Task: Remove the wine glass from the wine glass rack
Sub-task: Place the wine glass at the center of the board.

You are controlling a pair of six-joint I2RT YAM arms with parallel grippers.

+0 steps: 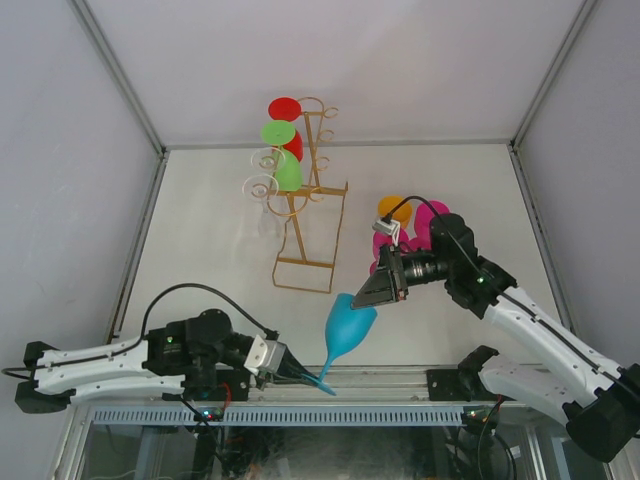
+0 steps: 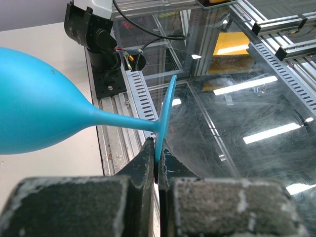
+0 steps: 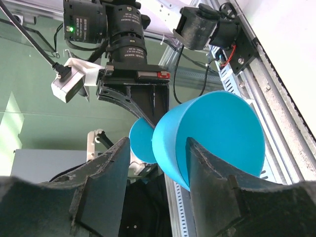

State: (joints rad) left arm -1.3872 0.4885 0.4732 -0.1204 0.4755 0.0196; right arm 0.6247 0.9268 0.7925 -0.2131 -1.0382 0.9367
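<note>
Left pincer (image 2: 157, 159) pinched shut on the foot of the blue wine glass (image 1: 348, 330), over the table (image 1: 220, 230) edge; right pincer (image 3: 157, 144) gaped across its rim. Wine glass rack (image 1: 305, 230) stood well beyond both.

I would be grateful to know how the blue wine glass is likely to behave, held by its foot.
Likely light and fairly tough: the blue wine glass looks opaque and matte, like plastic. The left gripper pinches only its thin foot edge, so the overhanging bowl may pivot or slip.
</note>
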